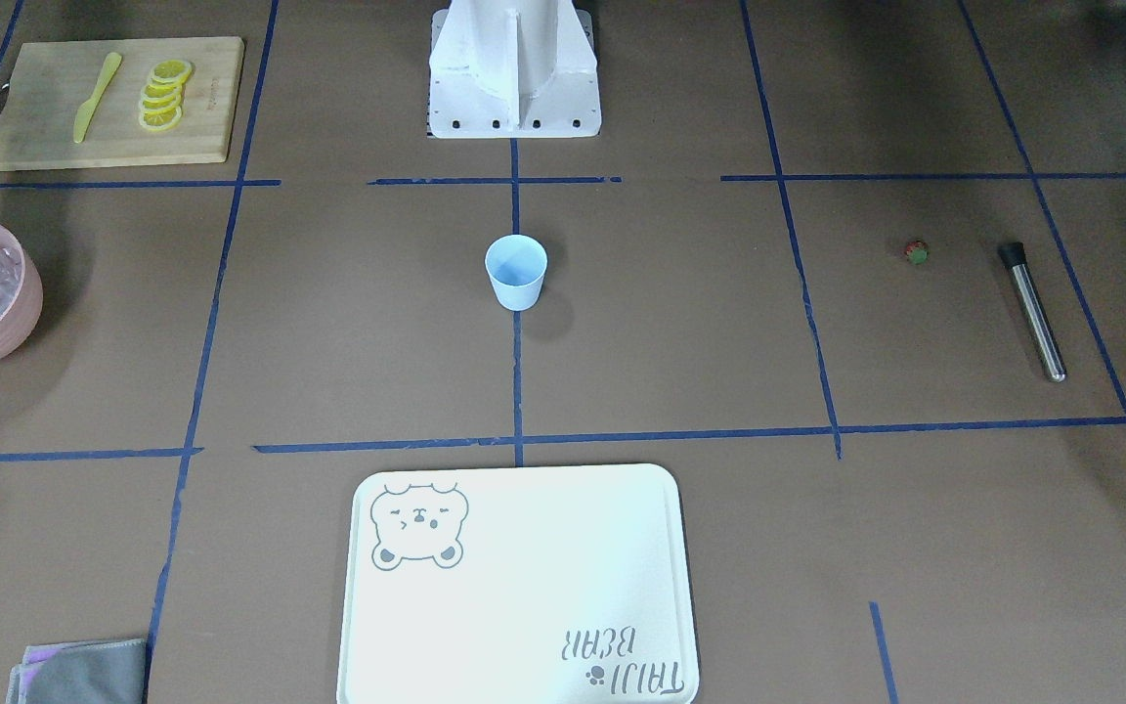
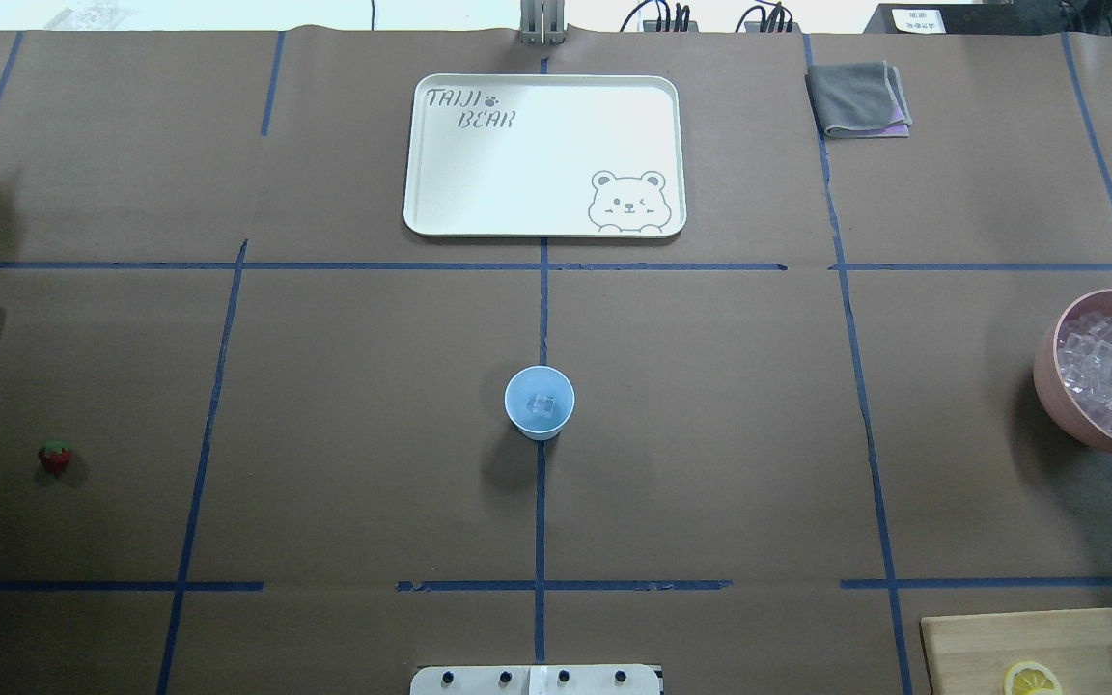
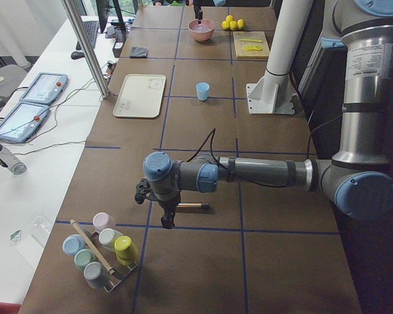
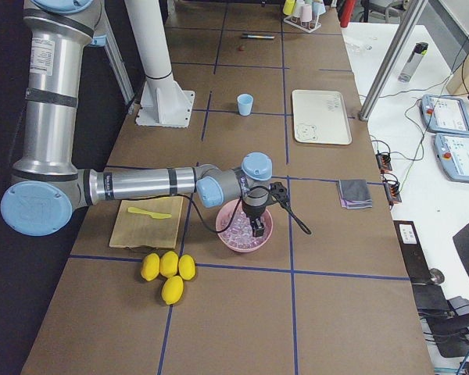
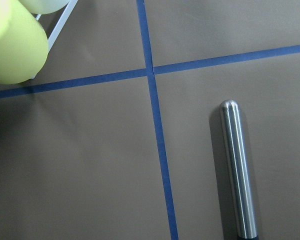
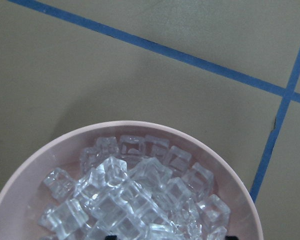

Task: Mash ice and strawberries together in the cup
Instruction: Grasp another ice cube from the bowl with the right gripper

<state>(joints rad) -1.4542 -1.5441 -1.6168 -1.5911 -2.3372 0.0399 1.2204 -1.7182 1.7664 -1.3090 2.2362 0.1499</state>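
The pale blue cup (image 2: pixel 539 402) stands upright at the table's centre with one clear ice cube (image 2: pixel 542 406) inside. The pink bowl (image 2: pixel 1048 372) at the robot's right holds several ice cubes (image 6: pixel 135 195). My right gripper (image 4: pixel 257 226) hangs just above that ice; two dark fingertips (image 6: pixel 230 236) show far apart at the wrist view's bottom edge, with nothing gripped. The strawberry (image 2: pixel 55 456) lies on the table at the far left. My left gripper (image 3: pixel 165 221) hovers near a steel muddler (image 5: pixel 238 170). It is wide open.
A white bear tray (image 2: pixel 440 208) lies beyond the cup. A grey cloth (image 2: pixel 857 98) is at the far right. A wooden board (image 1: pixel 30 137) holds lemon slices (image 1: pixel 163 95) and a yellow knife (image 1: pixel 96 96). A rack of pastel cups (image 3: pixel 101 252) stands by the left gripper.
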